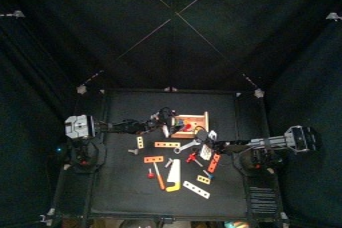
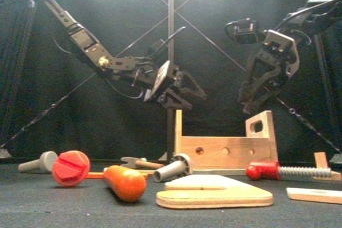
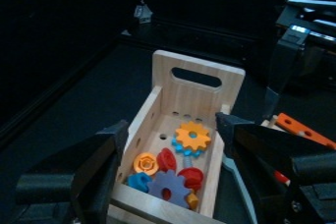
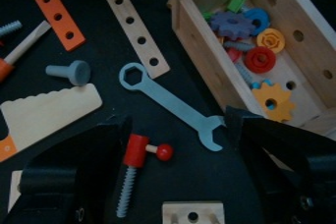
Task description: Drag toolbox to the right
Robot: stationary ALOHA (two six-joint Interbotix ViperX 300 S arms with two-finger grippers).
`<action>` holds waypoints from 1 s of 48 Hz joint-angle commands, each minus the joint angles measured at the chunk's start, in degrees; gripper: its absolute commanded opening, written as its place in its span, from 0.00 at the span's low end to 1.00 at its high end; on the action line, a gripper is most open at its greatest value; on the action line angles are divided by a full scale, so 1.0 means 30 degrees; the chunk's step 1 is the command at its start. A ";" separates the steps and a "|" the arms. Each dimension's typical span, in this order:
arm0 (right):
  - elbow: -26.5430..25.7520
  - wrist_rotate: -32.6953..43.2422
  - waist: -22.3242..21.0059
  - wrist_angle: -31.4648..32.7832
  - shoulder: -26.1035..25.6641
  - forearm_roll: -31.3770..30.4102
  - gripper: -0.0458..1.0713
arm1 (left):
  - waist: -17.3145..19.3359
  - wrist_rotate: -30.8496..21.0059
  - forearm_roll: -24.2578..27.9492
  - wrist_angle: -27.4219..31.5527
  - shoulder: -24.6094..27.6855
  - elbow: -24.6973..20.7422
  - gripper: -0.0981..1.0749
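Note:
The toolbox [image 1: 193, 124] is a light-wood box with a slotted handle panel, standing at the table's middle back. It also shows in the front view [image 2: 225, 149]. It holds coloured gears, seen in the left wrist view [image 3: 186, 122]. My left gripper [image 2: 171, 84] hangs open just above the box's left end [image 3: 171, 174], with its jaws spread narrower than the box and not touching it. My right gripper [image 2: 265, 74] is open and empty, above and to the right of the box. In the right wrist view [image 4: 184, 169] it is over loose tools, with the toolbox [image 4: 250, 41] beside it.
Loose toy tools lie in front of and right of the box: a blue wrench [image 4: 171, 100], a wooden saw [image 4: 46, 115], a red bolt [image 4: 138, 159], perforated strips [image 4: 138, 31], a red-headed screw [image 2: 67, 165] and an orange handle [image 2: 124, 182].

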 commanded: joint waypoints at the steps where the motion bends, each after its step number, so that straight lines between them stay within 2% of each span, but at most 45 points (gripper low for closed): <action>1: -0.0557 0.0029 -0.0059 0.0469 -0.0967 0.0029 0.97 | 0.0029 0.0029 0.0059 -0.0059 -0.1230 0.0264 0.96; 13: -0.0615 0.0029 -0.0586 0.3457 -0.3047 -0.0029 0.97 | -0.0029 0.0059 0.0264 -0.0059 -0.3633 0.2607 0.96; 24: -0.0293 0.0146 -0.1992 0.5244 -0.4307 0.0059 0.97 | -0.0088 0.0059 0.0938 -0.0059 -0.6064 0.5713 0.96; 33: 0.0176 0.0176 -0.3516 0.5244 -0.4014 0.0352 0.97 | -0.0088 0.0059 0.1465 0.0439 -0.8115 0.7939 0.96; 41: 0.0381 0.0176 -0.4687 0.5010 -0.3193 0.0469 0.97 | -0.0498 0.0059 0.2285 0.1934 -0.9521 0.9346 0.96; 48: 0.0439 0.0176 -0.5244 0.3926 -0.1992 0.0469 0.97 | -0.1260 0.0000 0.2520 0.3486 -1.0313 1.0342 0.96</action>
